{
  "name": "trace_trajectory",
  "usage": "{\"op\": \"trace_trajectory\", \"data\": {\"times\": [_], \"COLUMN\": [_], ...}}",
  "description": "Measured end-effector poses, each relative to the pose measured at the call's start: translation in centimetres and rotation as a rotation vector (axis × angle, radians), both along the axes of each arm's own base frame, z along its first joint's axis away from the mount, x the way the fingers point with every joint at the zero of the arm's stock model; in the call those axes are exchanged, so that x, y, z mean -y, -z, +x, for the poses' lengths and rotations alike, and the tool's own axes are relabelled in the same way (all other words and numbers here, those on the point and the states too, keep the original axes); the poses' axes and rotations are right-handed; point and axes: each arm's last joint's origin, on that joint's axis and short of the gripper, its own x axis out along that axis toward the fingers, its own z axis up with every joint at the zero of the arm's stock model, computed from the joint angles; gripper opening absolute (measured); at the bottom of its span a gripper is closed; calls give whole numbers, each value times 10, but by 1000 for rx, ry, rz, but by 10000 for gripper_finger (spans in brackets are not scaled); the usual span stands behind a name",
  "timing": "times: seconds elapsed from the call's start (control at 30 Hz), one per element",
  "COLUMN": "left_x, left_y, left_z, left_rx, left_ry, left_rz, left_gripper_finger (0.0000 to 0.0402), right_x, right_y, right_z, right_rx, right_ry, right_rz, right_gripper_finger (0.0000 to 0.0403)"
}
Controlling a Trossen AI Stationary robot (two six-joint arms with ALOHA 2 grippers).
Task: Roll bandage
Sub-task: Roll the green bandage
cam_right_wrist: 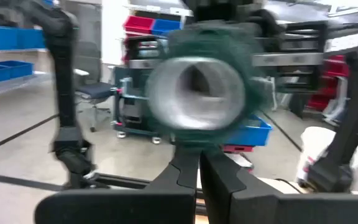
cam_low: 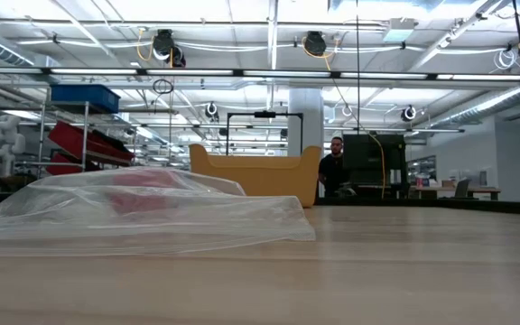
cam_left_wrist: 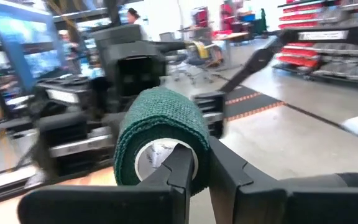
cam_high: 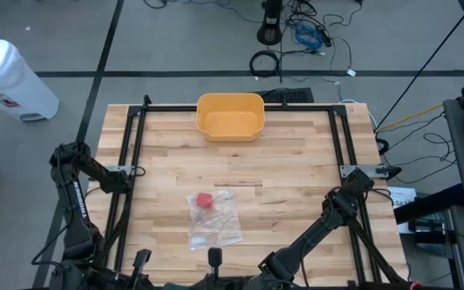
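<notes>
Wooden table (cam_high: 296, 173) carries a yellow tub (cam_high: 230, 115) and plastic bag (cam_high: 213, 219) — the left (cam_left_wrist: 196, 171) gripper pinches a green bandage roll (cam_left_wrist: 160, 134).

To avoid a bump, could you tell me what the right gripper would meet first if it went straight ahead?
Most likely the green bandage roll, which faces the right gripper end-on, dead ahead. How far off it is remains unclear.
</notes>
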Motion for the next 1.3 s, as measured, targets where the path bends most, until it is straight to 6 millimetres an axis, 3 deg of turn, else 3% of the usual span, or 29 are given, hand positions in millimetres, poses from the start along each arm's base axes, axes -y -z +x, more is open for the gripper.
{"op": "trace_trajectory", "data": {"times": [0.33, 0.6, 0.8, 1.0, 1.3], "left_x": [-4, -3, -3, -3, -4], "left_y": [0, 0, 2, 3, 3], "left_z": [5, 5, 5, 5, 7], "left_rx": [-2, -3, -11, -13, -13], "left_ry": [-52, -41, -37, -37, -42], "left_rz": [-2, -1, 16, 24, 29], "left_gripper_finger": [39, 39, 39, 39, 39], "right_x": [-10, -36, -45, -48, -32], "right_y": [1, 8, -4, -11, -11], "right_z": [-8, -30, -45, -50, -35], "right_rx": [-8, -50, 37, 86, 81], "right_ry": [-21, -67, 112, 141, 165], "right_rz": [-6, -100, -137, -164, -71], "right_gripper_finger": [4, 4, 4, 4, 24]}}
